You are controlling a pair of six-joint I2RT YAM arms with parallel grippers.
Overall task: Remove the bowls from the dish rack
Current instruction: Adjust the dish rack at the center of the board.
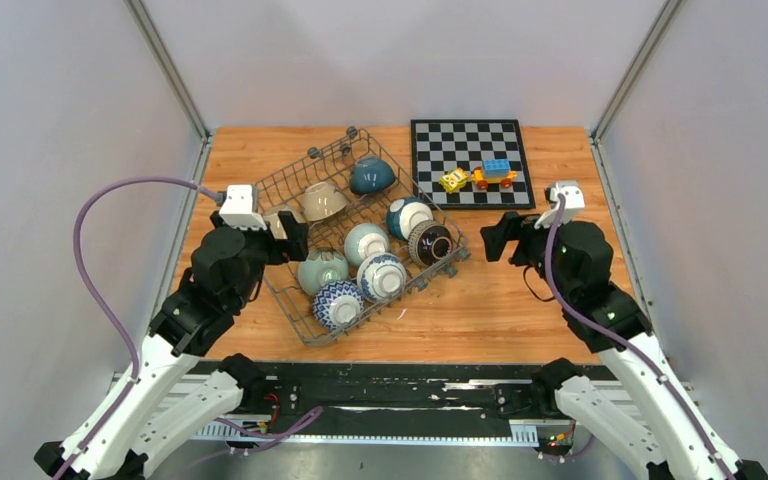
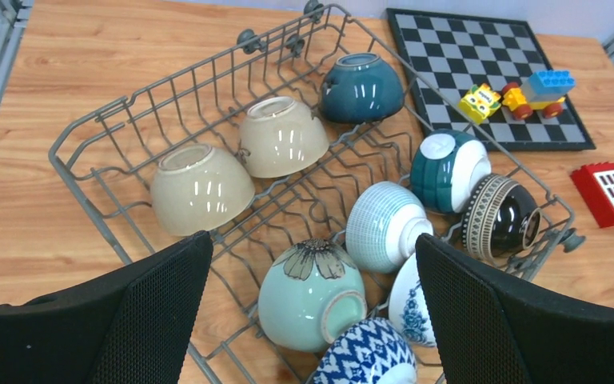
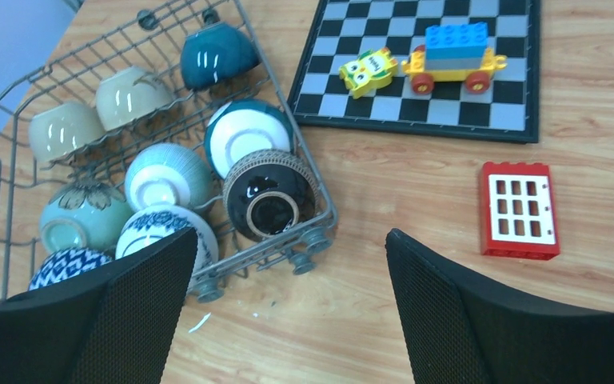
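Tabletop (image 1: 520,300): bowls (image 2: 312,292) sit in the dish rack (image 2: 304,200), beyond both jaws.

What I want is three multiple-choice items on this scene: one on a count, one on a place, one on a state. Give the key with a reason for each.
1. Bowls in the dish rack: A) five; B) nine; C) twelve.
2. The red block lies: A) on the table beside the chessboard; B) on the chessboard; C) in the dish rack.
3. The left gripper and right gripper are: A) both open and empty; B) both shut on bowls; C) one shut on the red block.

Key: 1 B, nine bowls show in the left wrist view. 2 A, the block rests on bare wood just off the board's edge. 3 A, each wrist view shows its gripper spread wide, holding nothing.
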